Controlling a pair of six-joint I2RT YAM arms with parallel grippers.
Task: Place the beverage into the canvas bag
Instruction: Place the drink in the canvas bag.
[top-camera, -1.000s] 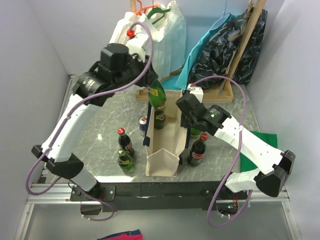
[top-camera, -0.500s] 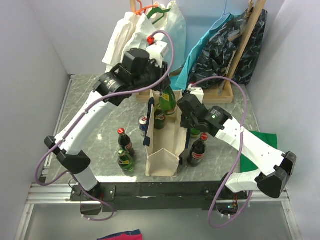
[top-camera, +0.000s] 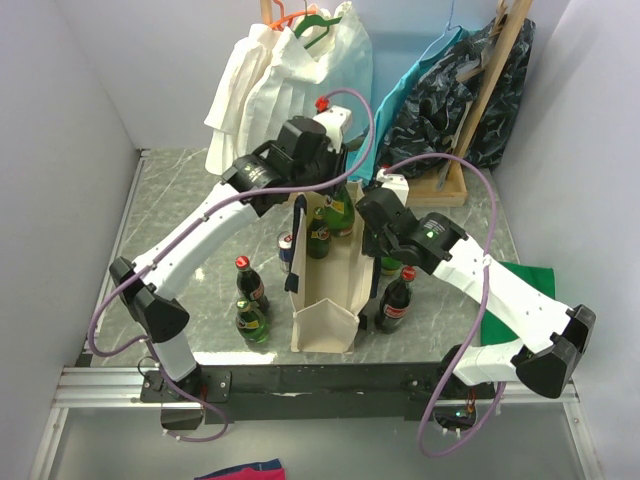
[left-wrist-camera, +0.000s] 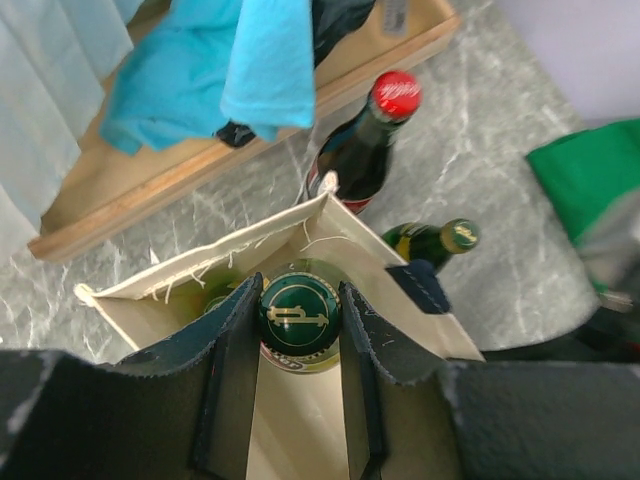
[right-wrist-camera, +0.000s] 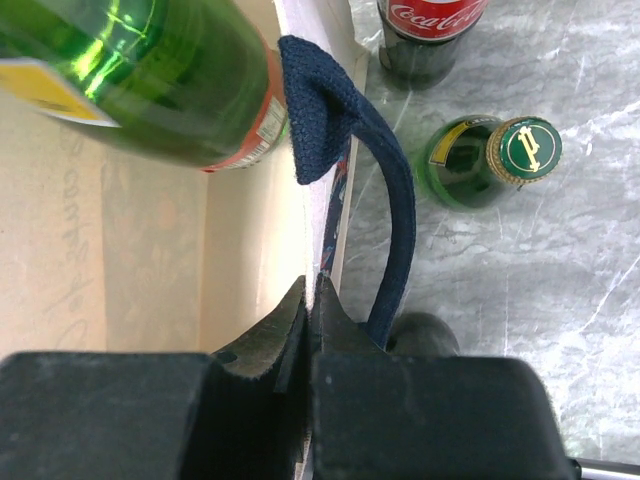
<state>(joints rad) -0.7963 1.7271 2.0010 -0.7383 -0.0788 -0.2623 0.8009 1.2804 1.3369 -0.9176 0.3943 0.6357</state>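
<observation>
The cream canvas bag (top-camera: 326, 312) with navy handles stands open at the table's middle. My left gripper (top-camera: 338, 186) is shut on the neck of a green glass bottle (top-camera: 339, 208) and holds it upright over the bag's far end. In the left wrist view the fingers clamp the bottle's green cap (left-wrist-camera: 299, 312) above the bag's opening (left-wrist-camera: 190, 275). My right gripper (right-wrist-camera: 312, 290) is shut on the bag's right rim (right-wrist-camera: 318, 215), next to a navy handle (right-wrist-camera: 392, 235). The held bottle (right-wrist-camera: 150, 80) shows there over the bag's inside. A second green bottle (top-camera: 319, 233) stands in the bag.
A can (top-camera: 286, 248), a cola bottle (top-camera: 248, 283) and a green bottle (top-camera: 250, 321) stand left of the bag. A cola bottle (top-camera: 397, 298) and a green bottle (top-camera: 390, 265) stand to its right. White garments (top-camera: 290, 70) and a wooden rack (top-camera: 455, 185) are behind.
My left gripper has carried the green bottle right and down, from the bag's left far corner to over its far end. The right gripper has stayed on the rim.
</observation>
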